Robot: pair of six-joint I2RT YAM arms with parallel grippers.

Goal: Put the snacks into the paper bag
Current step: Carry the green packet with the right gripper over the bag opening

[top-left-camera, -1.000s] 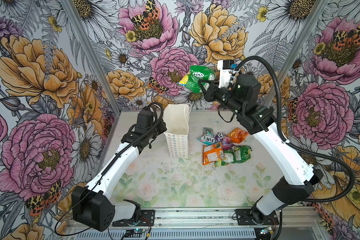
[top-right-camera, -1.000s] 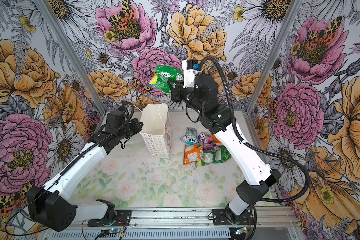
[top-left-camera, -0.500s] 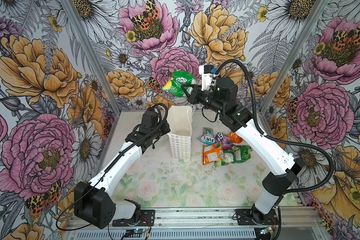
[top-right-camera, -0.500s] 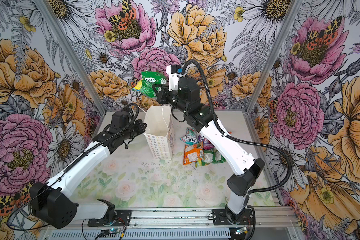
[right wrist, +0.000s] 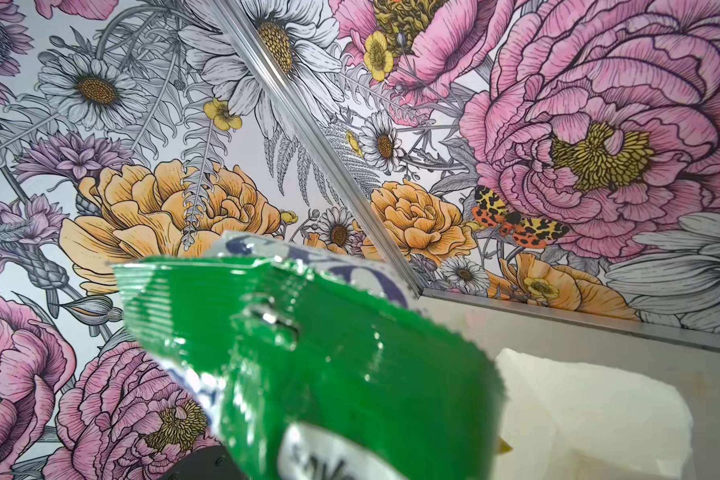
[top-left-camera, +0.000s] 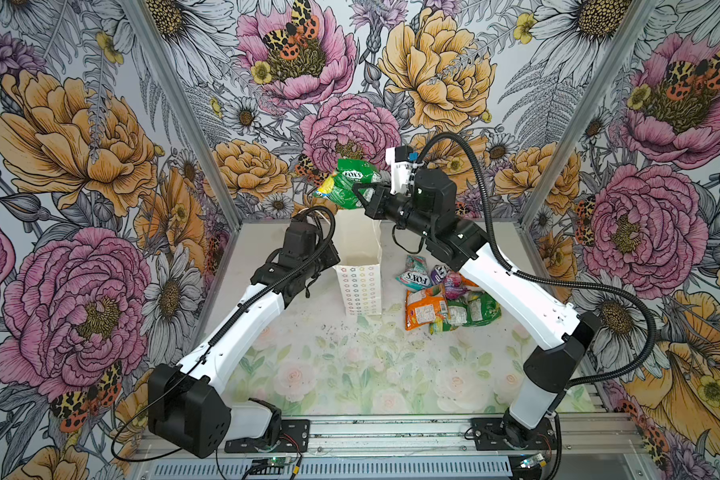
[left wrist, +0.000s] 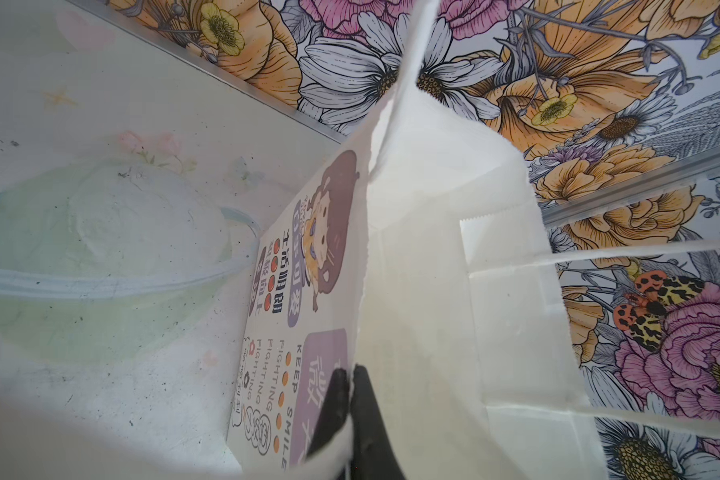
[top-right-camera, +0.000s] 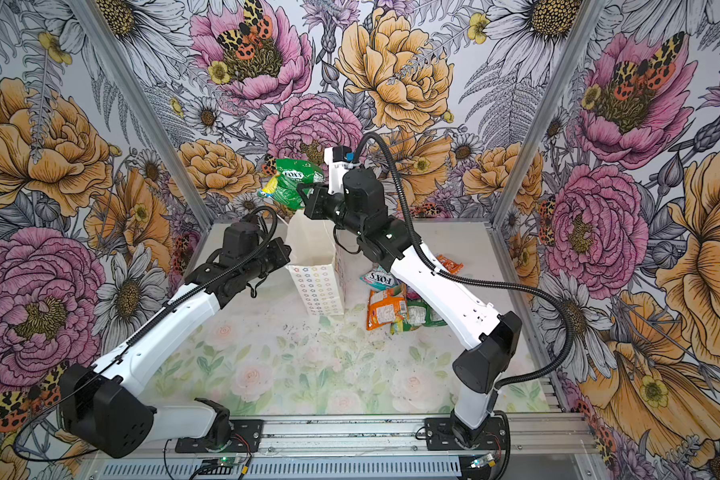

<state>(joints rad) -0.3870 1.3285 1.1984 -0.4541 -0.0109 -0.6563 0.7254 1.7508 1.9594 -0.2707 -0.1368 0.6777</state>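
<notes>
The right gripper (top-left-camera: 361,194) is clamped on a green FOX'S packet (top-left-camera: 347,183), held up over the open paper bag (top-left-camera: 358,286), seemingly just behind its mouth. The left gripper (left wrist: 351,376) pinches the bag's wall. Other snacks (top-left-camera: 445,297) lie on the worktop (top-left-camera: 350,374) beside it.

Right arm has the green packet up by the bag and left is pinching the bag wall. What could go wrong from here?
1. The green packet sticks out sideways from the right gripper, held by one end. It looks nearly as wide as the mouth of the paper bag, so it may catch the rim or drop outside.
2. The left gripper has its jaws on one thin wall only, so a downward push could crumple or tip the bag.
</notes>
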